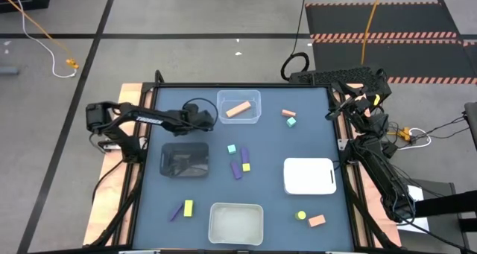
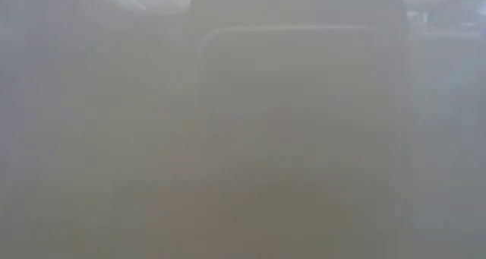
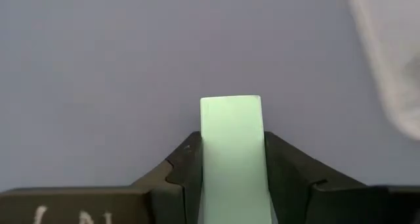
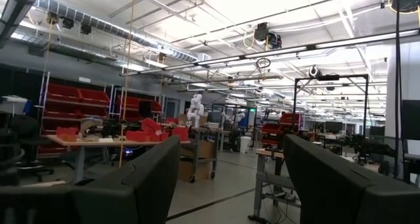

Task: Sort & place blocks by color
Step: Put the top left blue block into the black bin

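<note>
Left wrist view has a pale teal block (image 3: 231,155) pinched between the left gripper (image 3: 231,184) fingers, hovering over the table (image 1: 268,146) beside the clear tray (image 1: 240,97). Right gripper (image 4: 233,184) is spread, parked off the table's right edge.

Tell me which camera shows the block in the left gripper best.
The left wrist view: the pale green block fills the middle, clamped between the left gripper's dark fingers. In the high view the gripper hides it, beside the clear container. The low view is a blur, and the right wrist view shows only the room.
</note>
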### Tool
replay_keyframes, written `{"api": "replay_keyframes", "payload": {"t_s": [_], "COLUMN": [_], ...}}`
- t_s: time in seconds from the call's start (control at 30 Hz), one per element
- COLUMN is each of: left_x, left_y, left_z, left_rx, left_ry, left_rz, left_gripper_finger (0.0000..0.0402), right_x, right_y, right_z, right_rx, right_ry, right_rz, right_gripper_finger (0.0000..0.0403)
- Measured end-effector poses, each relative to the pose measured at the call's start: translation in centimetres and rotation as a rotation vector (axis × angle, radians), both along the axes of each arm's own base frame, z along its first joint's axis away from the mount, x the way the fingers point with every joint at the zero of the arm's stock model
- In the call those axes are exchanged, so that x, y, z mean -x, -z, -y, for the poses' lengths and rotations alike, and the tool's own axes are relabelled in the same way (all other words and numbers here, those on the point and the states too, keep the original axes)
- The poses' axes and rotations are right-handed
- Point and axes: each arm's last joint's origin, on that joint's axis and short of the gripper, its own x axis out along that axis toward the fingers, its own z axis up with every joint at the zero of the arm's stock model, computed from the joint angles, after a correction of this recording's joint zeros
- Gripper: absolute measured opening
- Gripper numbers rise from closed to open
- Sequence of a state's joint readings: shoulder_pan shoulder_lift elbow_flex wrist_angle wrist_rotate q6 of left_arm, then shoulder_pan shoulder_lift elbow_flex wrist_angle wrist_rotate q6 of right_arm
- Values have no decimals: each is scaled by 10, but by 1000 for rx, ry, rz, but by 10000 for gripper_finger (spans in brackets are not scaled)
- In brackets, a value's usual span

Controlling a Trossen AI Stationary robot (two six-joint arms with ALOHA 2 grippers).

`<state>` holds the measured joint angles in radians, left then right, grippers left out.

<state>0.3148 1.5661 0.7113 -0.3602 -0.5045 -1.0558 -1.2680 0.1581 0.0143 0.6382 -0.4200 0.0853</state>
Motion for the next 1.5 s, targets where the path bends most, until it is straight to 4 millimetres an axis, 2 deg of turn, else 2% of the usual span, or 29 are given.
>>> {"api": "replay_keyframes", "payload": {"t_s": [0.2, 0.3, 0.57, 0.7, 0.83, 0.97, 1.33, 1.5], "left_x": [-1, -5, -32, -41, -44, -45, -47, -47], "left_y": [-35, -55, -107, -126, -139, -146, -146, -137], "left_z": [5, 9, 26, 40, 55, 66, 82, 89], "left_rx": [-137, -221, -529, -678, -798, -855, -837, -749], "left_ry": [35, 105, 481, 666, 742, 778, 827, 849], "left_rz": [81, 162, 419, 511, 585, 625, 647, 625], "left_gripper_finger": [128, 128, 128, 128, 128, 128, 128, 128], "right_x": [0, 0, 0, 0, 0, 0, 0, 0], "right_y": [0, 0, 0, 0, 0, 0, 0, 0], "right_z": [0, 0, 0, 0, 0, 0, 0, 0], "right_rx": [-1, 0, -2, -1, -1, -1, -1, -1], "right_ry": [0, 0, 0, 0, 0, 0, 0, 0], "right_rz": [0, 0, -1, 0, 0, 0, 0, 0], "right_gripper_finger": [263, 263, 263, 263, 263, 263, 263, 263]}}
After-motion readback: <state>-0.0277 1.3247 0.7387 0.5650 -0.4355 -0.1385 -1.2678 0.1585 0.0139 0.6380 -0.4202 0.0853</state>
